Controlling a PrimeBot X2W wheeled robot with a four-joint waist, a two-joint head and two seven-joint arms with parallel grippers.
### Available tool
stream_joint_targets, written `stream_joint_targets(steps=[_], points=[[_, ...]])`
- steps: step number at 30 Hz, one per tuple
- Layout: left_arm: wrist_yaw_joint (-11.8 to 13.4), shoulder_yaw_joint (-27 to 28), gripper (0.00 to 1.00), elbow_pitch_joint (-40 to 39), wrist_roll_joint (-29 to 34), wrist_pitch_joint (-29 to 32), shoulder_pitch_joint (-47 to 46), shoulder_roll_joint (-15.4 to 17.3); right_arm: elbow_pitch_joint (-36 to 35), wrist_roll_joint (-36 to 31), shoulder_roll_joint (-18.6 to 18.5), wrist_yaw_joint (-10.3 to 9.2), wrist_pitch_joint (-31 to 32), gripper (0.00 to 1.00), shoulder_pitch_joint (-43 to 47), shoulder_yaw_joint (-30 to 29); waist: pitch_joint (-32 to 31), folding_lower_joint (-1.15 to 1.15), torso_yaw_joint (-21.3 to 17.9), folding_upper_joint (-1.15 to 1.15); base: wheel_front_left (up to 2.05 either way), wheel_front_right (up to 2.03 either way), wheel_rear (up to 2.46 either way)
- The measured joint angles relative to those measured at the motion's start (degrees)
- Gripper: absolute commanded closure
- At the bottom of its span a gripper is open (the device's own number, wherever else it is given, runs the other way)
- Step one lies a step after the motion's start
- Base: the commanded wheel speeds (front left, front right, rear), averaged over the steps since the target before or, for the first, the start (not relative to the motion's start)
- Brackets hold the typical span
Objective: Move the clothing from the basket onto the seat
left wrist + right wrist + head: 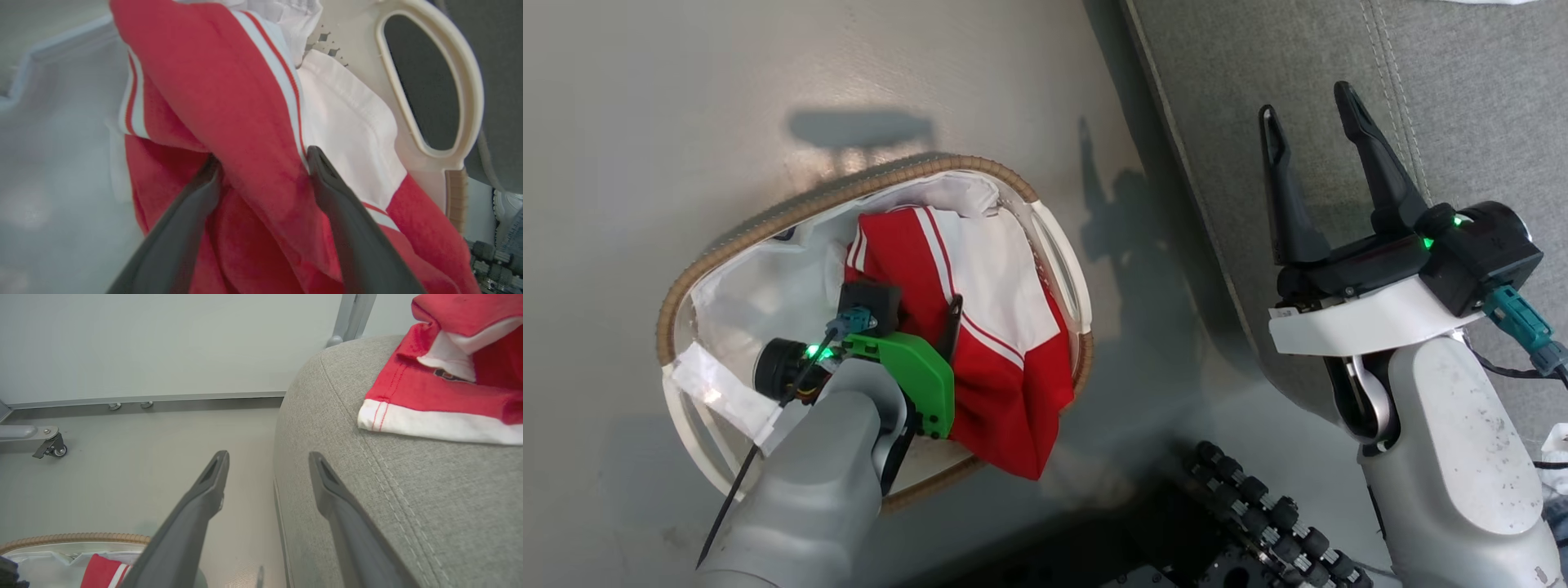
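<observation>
Left tool (263,157), spread wide, straddles the clothing (229,81) inside the basket (470,102).

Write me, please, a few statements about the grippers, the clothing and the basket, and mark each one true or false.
1. The left gripper has its open fingers on either side of a fold of the clothing in the basket. True.
2. The right gripper holds a garment. False: it is open and empty, above the edge of the seat.
3. The basket stands on the seat. False: it stands on the floor beside the seat.
4. A red garment with a white hem lies on the seat. True.
</observation>
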Motion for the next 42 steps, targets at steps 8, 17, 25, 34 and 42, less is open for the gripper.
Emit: stream_joint_targets(steps=[8, 17, 25, 34, 42], points=[[-0.25, -3.87, 1.0, -0.76, -0.79, -0.1, -1.64, 0.04, 0.98, 0.43, 0.02, 0.0, 0.0, 0.0, -0.53, 0.97, 1.93, 0.0, -2.11, 0.0, 0.0, 0.0, 0.0], [-0.41, -8.7, 1.0, -3.13, -0.52, -0.6, -1.55, 0.02, 2.0, -0.9, 0.02, 0.0, 0.0, 0.0, -0.63, -0.26, -1.05, 0.0, -1.35, 0.0, 0.0, 0.0, 0.0], [-0.42, -7.17, 1.0, -8.57, 0.49, -0.78, 0.11, 0.11, 3.16, -2.96, 0.07, 0.0, 0.0, 0.0, 0.46, -1.74, -5.83, -0.01, 1.54, 0.0, 0.0, 0.0, 0.0], [-0.43, -3.81, 1.0, -20.6, 3.25, -0.86, 5.8, 0.66, 5.13, -6.22, 0.09, 0.0, 0.0, 0.0, 3.99, -3.37, -14.31, -0.01, 5.24, 0.0, 0.0, 0.0, 0.0], [-0.44, -1.04, 1.0, -31.83, 8.12, -0.86, 8.35, 3.79, 6.76, -7.93, 0.09, 0.0, 0.0, 0.0, 8.69, -4.61, -23.5, -0.01, 7.98, 0.0, 0.0, 0.0, 0.0]])
